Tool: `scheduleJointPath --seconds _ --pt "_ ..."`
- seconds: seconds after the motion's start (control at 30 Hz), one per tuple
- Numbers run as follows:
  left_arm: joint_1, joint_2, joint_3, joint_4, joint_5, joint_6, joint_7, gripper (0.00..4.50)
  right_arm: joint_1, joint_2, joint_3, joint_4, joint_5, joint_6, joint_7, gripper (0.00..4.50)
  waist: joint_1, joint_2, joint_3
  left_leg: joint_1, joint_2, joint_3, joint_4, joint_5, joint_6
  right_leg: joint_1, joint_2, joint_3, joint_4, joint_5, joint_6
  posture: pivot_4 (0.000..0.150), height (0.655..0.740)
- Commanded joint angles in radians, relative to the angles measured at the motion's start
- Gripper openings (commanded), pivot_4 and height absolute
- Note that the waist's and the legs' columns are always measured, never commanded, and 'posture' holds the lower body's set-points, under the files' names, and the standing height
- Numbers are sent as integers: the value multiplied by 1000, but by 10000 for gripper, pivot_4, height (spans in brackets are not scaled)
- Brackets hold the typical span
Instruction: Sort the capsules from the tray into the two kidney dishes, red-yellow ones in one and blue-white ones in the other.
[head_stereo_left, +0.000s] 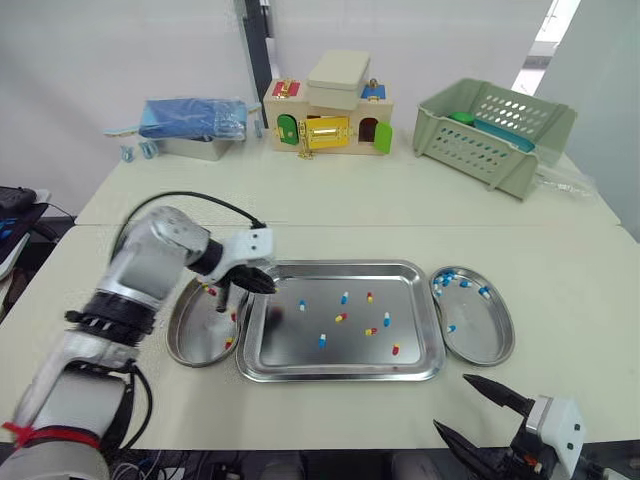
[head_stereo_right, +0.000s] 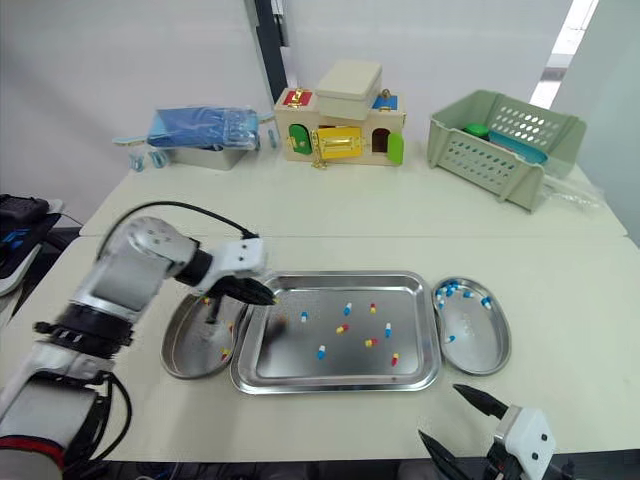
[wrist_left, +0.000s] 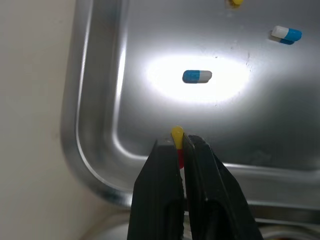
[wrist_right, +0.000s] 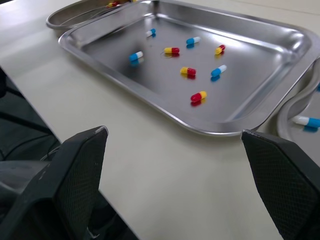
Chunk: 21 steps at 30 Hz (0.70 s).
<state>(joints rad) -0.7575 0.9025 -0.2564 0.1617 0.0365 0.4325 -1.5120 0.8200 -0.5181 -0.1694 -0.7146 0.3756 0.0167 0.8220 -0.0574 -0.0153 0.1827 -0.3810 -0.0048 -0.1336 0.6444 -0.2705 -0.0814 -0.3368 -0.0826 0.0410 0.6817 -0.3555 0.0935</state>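
Right jaws, wide open, idle at the front of the cream tabletop (head_stereo_left: 350, 210); left jaws, closed on a red-yellow capsule (wrist_left: 177, 139), hover over the left rim of the rectangular steel tray (head_stereo_left: 340, 375), probably bound for the left steel kidney dish (head_stereo_left: 192, 345).

The right gripper (wrist_right: 174, 132) gapes wide over the counter (wrist_right: 165, 180), just short of the steel tray (wrist_right: 255, 70) holding red-yellow capsules (wrist_right: 198, 96) and blue-white capsules (wrist_right: 136, 56).
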Motion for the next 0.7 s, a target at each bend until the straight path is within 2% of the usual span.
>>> scheduleJointPath --seconds 0.03,0.17,0.3,0.47,0.67,0.7 --pt "40 90 96 -114 -59 120 4 447 4 -30 3 -28 14 -36 41 45000 2 0 0 0 0 0 0 0 0 0 0 0 0 0 0 1500 7400" --pt "133 183 176 -188 -98 208 40 447 -30 -69 1 -24 34 -25 73 45000 4 0 0 0 0 0 0 0 0 0 0 0 0 0 0 1500 7400" --pt "251 224 239 -253 -142 279 92 447 -95 -102 2 -3 55 2 89 45000 3 0 0 0 0 0 0 0 0 0 0 0 0 0 0 1500 7400" --pt "357 222 266 -294 -166 301 170 447 -140 -134 -1 23 69 17 112 45000 8 -1 0 0 0 0 0 0 0 0 0 0 0 0 0 1500 7400" --pt "355 212 251 -287 -191 303 220 447 -170 -157 -20 1 91 62 95 45000 17 -1 1 0 0 1 0 0 0 0 0 0 0 0 0 1500 7400" --pt "351 212 246 -283 -194 301 225 2721 -178 -158 -18 -10 95 75 85 45000 18 -1 1 0 0 1 0 0 0 0 0 0 0 0 0 1500 7400"
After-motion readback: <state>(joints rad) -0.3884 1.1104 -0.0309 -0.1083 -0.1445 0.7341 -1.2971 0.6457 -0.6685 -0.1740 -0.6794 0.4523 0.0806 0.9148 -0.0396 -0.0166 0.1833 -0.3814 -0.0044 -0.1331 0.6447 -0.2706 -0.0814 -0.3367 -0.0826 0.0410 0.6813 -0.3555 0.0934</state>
